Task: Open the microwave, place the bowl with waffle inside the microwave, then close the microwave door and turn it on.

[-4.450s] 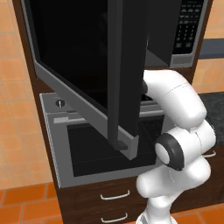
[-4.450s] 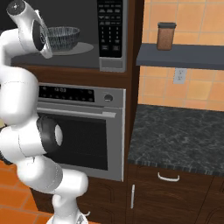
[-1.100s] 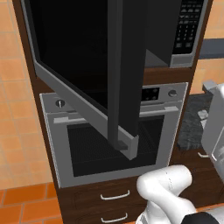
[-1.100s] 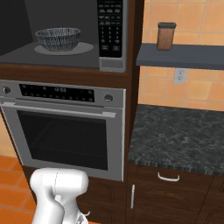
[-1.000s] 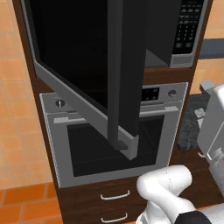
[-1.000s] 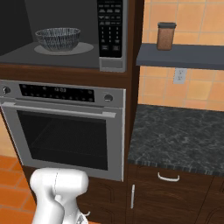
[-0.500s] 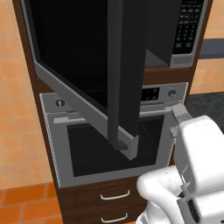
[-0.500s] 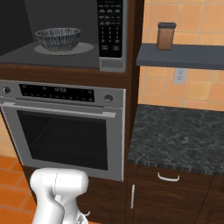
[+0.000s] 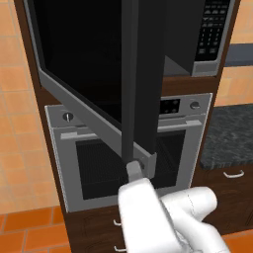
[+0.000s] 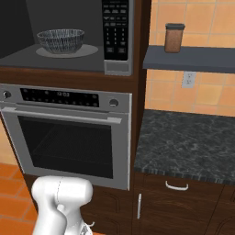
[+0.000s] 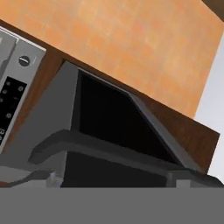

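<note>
Standing wide open, the built-in black-fronted microwave (image 10: 69,36) already held the small round grey bowl (image 10: 60,40) on its turntable. The wide black glass door (image 9: 106,74) swung out left; the arm had dropped beneath it, pincer released, ready to push it shut.

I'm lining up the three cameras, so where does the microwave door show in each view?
Left base view: the microwave door swings out toward the camera, filling the upper centre.
Right base view: the door is out of view.
Hand view: the door seen from below, across the centre.
Shared landmark: the oven's control panel.
</note>
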Motion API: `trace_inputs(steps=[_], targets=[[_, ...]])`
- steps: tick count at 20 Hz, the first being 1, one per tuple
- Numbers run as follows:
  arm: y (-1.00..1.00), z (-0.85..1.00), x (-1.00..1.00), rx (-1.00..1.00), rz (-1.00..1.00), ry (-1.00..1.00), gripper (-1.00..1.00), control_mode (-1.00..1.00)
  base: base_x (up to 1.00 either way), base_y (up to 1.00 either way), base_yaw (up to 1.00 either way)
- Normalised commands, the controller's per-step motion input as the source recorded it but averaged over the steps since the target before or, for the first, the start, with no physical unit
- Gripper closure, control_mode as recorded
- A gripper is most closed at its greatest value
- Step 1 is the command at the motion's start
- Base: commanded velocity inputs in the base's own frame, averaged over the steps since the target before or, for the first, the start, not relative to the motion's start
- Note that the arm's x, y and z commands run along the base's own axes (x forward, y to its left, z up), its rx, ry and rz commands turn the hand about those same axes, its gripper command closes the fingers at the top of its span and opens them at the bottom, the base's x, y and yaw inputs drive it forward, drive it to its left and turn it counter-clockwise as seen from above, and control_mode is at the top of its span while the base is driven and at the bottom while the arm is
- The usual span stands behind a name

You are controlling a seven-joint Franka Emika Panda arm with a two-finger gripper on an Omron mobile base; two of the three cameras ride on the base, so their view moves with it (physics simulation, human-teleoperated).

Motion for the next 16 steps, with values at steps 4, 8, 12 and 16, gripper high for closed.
trace_inputs(steps=[4,8,12,16], targets=[[0.68,-0.35,0.02,0.0,0.0,0.15,-1.0,-1.0,0.0,0.0,0.0],[0.71,-0.28,0.24,0.0,0.0,0.18,-1.0,-1.0,0.0,0.0,0.0],[0.34,-0.06,0.46,0.0,0.0,0.09,-1.0,-1.0,0.0,0.0,0.0],[0.0,0.0,0.55,0.0,-0.01,0.04,-1.0,-1.0,0.0,0.0,0.0]])
